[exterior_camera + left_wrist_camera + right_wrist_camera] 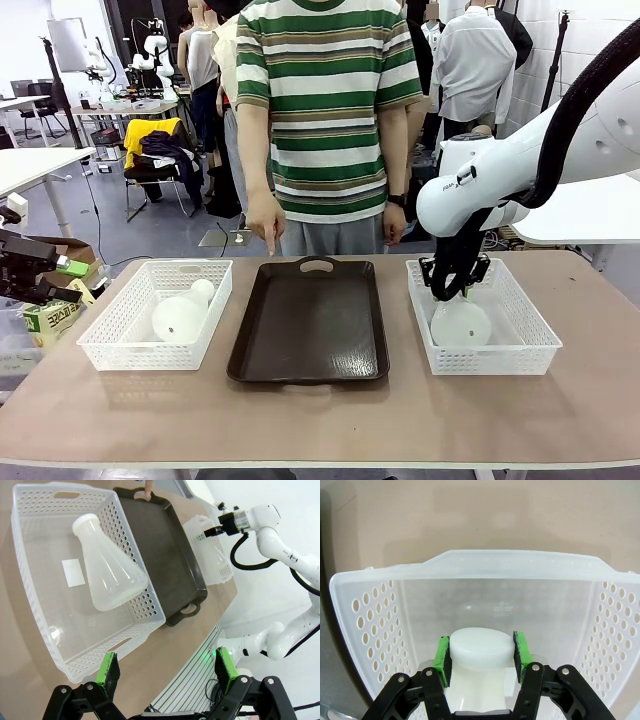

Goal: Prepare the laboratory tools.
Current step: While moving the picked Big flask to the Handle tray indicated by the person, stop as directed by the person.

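The right gripper has its fingers clamped on the neck of the right flask, whose base seems to lie toward the near wall of the right basket. The left gripper hangs open at the worktop's left edge, well short of the left flask, which lies on its side in the left basket.

A robotics lab: a white robot arm trailing a black cable reaches over the counter, where a flask lies in a basket. Far left stand white tables, a chair heaped with jackets, and bare grey floor.
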